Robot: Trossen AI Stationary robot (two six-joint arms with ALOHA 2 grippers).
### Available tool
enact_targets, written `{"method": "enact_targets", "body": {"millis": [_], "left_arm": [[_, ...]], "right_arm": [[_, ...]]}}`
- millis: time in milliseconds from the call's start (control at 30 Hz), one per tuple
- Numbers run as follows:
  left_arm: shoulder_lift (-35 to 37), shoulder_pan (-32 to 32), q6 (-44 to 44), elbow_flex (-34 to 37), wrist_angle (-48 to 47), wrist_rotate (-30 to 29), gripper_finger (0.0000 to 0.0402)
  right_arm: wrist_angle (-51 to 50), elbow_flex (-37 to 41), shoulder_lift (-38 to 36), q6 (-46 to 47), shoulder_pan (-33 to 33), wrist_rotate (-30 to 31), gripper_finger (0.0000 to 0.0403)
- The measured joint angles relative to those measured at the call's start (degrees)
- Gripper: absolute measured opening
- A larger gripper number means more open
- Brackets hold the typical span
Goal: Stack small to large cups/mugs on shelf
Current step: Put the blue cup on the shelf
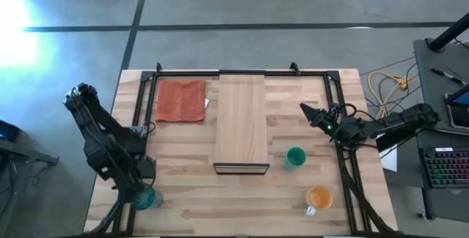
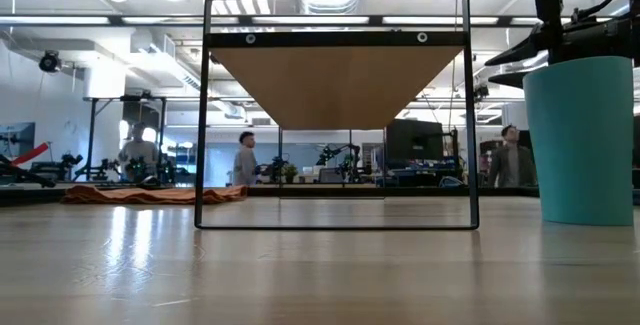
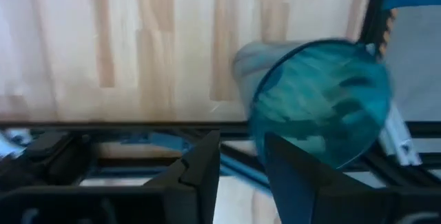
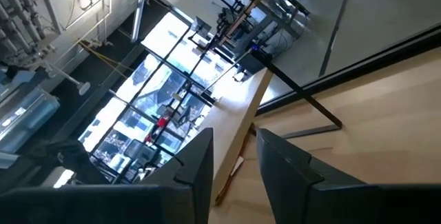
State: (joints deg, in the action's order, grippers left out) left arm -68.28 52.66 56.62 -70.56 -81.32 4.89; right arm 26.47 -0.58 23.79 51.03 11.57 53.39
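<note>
The translucent teal tumbler (image 1: 148, 198) stands on its base at the table's near left corner. In the left wrist view its open mouth (image 3: 318, 100) faces up, beside one finger. My left gripper (image 3: 242, 165) hovers just over it, partly open and empty, with the tumbler outside the fingers. The green cup (image 1: 295, 157) stands upright to the right of the shelf's near end and looms large in the low view (image 2: 580, 140). The orange mug (image 1: 319, 198) with a white handle stands near the front right. The light-wood shelf (image 1: 240, 123) rests on a black frame (image 2: 335, 85). My right gripper (image 1: 306, 110) is partly open and empty, raised right of the shelf.
An orange-red cloth (image 1: 181, 100) lies flat at the far left, beside the shelf. A black rail frame (image 1: 242, 72) runs around the table's edges. Bare tabletop lies between the tumbler and the mug along the near edge. People and desks show in the room beyond.
</note>
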Motion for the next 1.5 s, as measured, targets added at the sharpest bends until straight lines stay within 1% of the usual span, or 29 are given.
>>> {"method": "enact_targets", "body": {"millis": [100,233,467,767,833,933,1033,1100,1133,1200,1333,1400,1500], "left_arm": [[-1.23,0.00,0.04,0.04,2.19,-0.04,0.0110],[-2.76,0.00,0.33,0.04,3.34,0.65,0.0112],[-4.15,0.66,1.54,0.55,2.32,1.21,0.0112],[-7.08,0.61,1.61,5.74,3.27,1.09,0.0112],[-7.72,0.59,1.62,6.30,3.28,1.79,0.0111],[-8.25,0.50,1.59,6.43,3.34,2.38,0.0097],[-8.02,-0.32,1.58,6.60,3.54,2.60,0.0058],[-7.55,-1.17,1.63,6.89,4.14,2.58,0.0020],[-7.25,-1.75,1.88,7.06,4.46,2.60,0.0011],[-6.90,-2.92,2.92,7.19,4.47,2.59,0.0006],[-5.43,-6.64,2.36,6.76,4.12,1.71,0.0001],[-3.88,-9.90,0.42,5.63,3.51,1.44,0.0001],[-1.76,-17.17,-4.16,2.00,1.18,1.22,0.0001]], "right_arm": [[-0.92,0.00,0.00,0.00,0.00,0.00,0.0105],[-1.06,0.00,0.00,0.00,0.02,0.02,0.0105],[-1.09,0.00,0.00,-0.02,0.00,0.20,0.0105],[-1.09,0.00,0.00,-0.01,0.00,0.20,0.0105],[-1.06,0.00,0.00,0.00,0.01,0.16,0.0105],[-1.06,0.00,0.00,0.01,0.01,-0.82,0.0105],[-1.06,0.00,0.00,0.02,0.02,-0.90,0.0105],[-1.04,0.00,0.00,0.02,0.00,-0.90,0.0105],[-1.04,0.00,0.00,0.02,0.00,-0.90,0.0105],[-1.03,0.00,0.00,0.22,0.01,-0.90,0.0105],[-1.04,0.00,0.00,4.14,0.00,-0.96,0.0105],[-1.04,0.00,0.00,5.31,0.00,-1.15,0.0105],[-1.02,0.00,0.00,5.50,0.00,-1.73,0.0105]]}}
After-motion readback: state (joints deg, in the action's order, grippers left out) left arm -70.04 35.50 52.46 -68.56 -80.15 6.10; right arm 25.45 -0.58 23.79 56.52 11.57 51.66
